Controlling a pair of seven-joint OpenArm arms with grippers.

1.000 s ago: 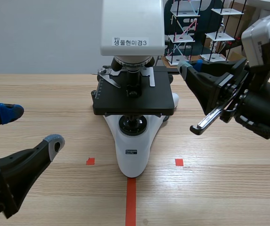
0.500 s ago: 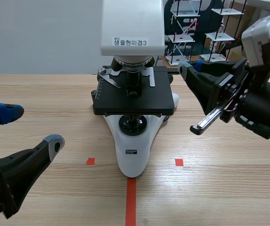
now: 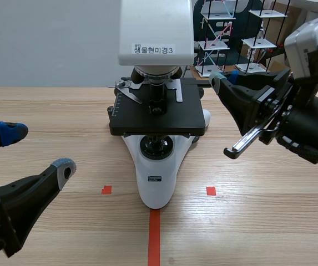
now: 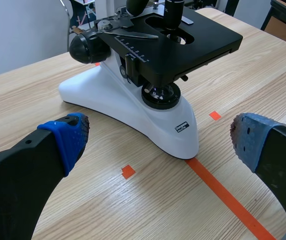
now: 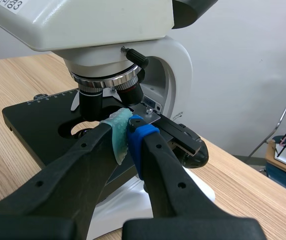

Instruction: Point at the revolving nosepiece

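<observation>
**Scene view.**
- Left gripper point(image 3: 36, 149): fingers spread wide, holding nothing. It sits low, near and to the left of the microscope point(image 3: 156, 111), well apart from it.
- Right gripper point(image 3: 221, 77): fingers pressed together with nothing between them. It is raised just off the right edge of the microscope's stage point(image 3: 159, 119).
- Revolving nosepiece point(image 3: 154, 75): under the microscope's white head point(image 3: 156, 25), above the stage. The right gripper's tip aims toward it, with a gap between them.
- Table point(image 3: 269, 221): wooden; the microscope stands on it.
- Tape line point(image 3: 154, 238): runs from the front of the microscope's base toward the robot.
- Tiered models point(image 3: 214, 39) of white plates on black rods: behind the microscope, to its right.

**Left wrist view.**
- The blue pads point(image 4: 70, 135) stand far apart, with the front of the microscope's white base point(image 4: 128, 102) ahead of them, untouched.
- Black focus knob point(image 4: 85, 47): on the microscope's side.
- Round lamp lens point(image 4: 160, 95): under the stage.

**Right wrist view.**
- One green and one blue pad meet flat against each other, just below and beside the nosepiece.
- The closed tip lies close to a black objective point(image 5: 92, 102) that hangs from the nosepiece over the stage. Contact cannot be told.

**Change.** All three scene frames match: neither arm has shifted and the microscope stands as before.
</observation>
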